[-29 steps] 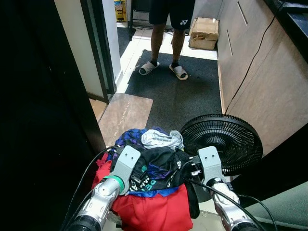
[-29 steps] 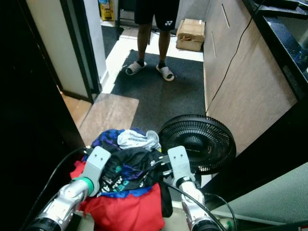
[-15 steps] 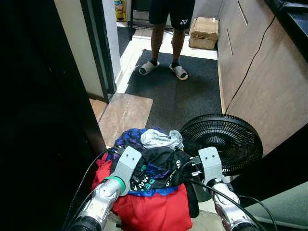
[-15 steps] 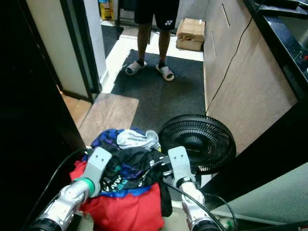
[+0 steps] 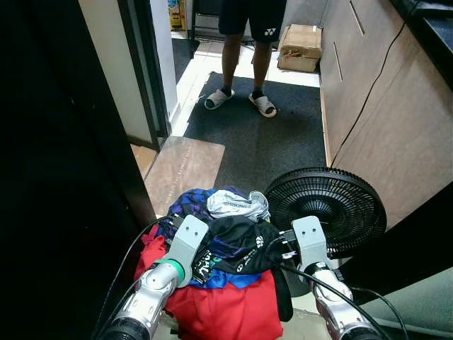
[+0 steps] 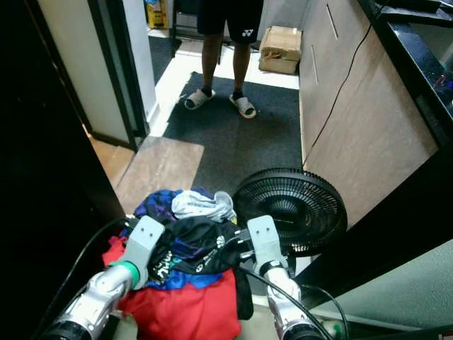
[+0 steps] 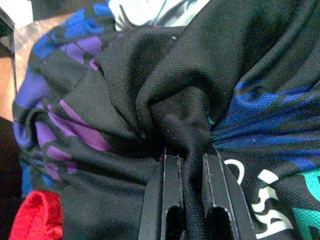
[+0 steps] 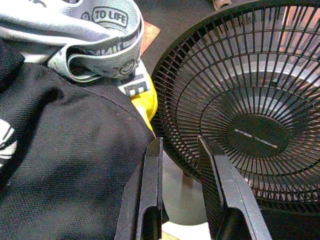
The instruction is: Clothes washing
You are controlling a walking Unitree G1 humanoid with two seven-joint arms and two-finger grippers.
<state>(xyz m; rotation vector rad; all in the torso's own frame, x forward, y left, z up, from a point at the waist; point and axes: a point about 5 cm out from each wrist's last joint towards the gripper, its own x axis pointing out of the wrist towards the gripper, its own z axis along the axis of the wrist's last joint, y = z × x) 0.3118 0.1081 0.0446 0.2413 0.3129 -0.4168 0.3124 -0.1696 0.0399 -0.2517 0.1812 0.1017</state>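
Observation:
A heap of clothes (image 5: pixel 212 297) lies right in front of me: a red garment at the bottom, a black jersey (image 5: pixel 237 248) with purple and blue patches across it, a grey-white waistband piece (image 5: pixel 237 204) on top. My left gripper (image 7: pixel 186 160) is shut on a bunched fold of the black jersey (image 7: pixel 190 90); in the eye views its wrist (image 5: pixel 185 241) sits at the heap's left side. My right gripper (image 8: pixel 180 142) is open and holds nothing, between the black cloth (image 8: pixel 65 165) and the fan grille. A yellow edge (image 8: pixel 146 97) peeks out under the clothes.
A black floor fan (image 5: pixel 327 209) lies face up just right of the heap, touching distance from my right arm (image 5: pixel 309 244). A person (image 5: pixel 248 42) in sandals stands ahead on a dark mat (image 5: pixel 262 134). Cabinets (image 5: pixel 382 120) line the right, a dark door frame (image 5: pixel 141 78) the left. A cardboard box (image 5: pixel 300 48) sits beyond.
The black jersey has been drawn tighter across the heap toward my left gripper, and its printed lettering now lies differently. Both arms and the camera have hardly moved.

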